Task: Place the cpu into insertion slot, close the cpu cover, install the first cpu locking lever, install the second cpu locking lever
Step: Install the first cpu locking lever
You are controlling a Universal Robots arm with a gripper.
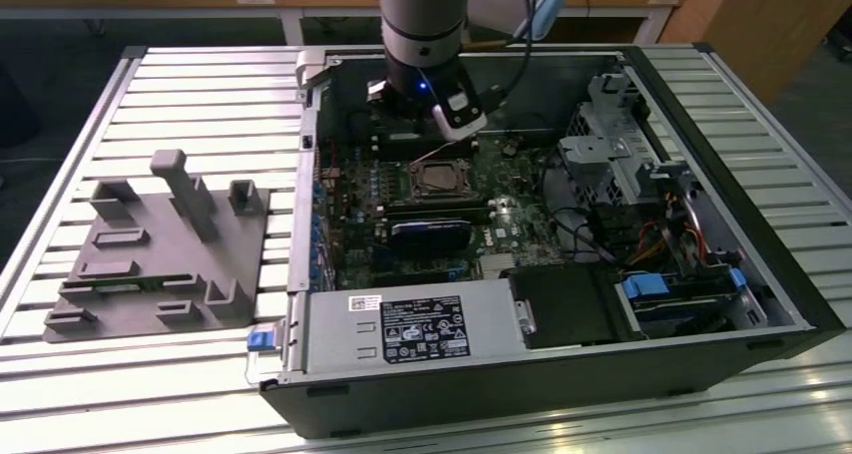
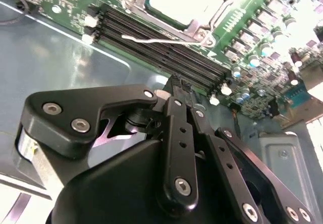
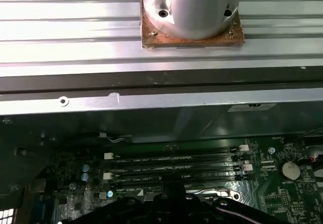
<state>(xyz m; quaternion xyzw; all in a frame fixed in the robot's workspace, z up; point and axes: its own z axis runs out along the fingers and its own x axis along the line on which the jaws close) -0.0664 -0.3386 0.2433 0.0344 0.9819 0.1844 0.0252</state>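
Note:
In an open computer case, the insertion slot (image 1: pixel 440 181) sits on the green board as a small square with a silver rim. The cpu cover (image 2: pixel 202 28) lies flat on it. A flat grey square, apparently the cpu (image 1: pixel 440 183), shows through the cover's window and glares white in the second wrist view. A thin wire locking lever (image 2: pixel 151 39) sticks out loose from the socket's edge over the memory slots (image 2: pixel 166 52). My gripper (image 2: pixel 174 82) hangs just behind the socket above those slots, fingers together and holding nothing. In the exterior view the gripper (image 1: pixel 403 120) is under the arm's wrist.
The case walls ring the board. A drive cage (image 1: pixel 626 165) and cables stand at the exterior view's right, and a power supply (image 1: pixel 413 329) at the front. A grey fixture plate (image 1: pixel 160 244) lies on the slatted table (image 1: pixel 200 85) at the exterior view's left.

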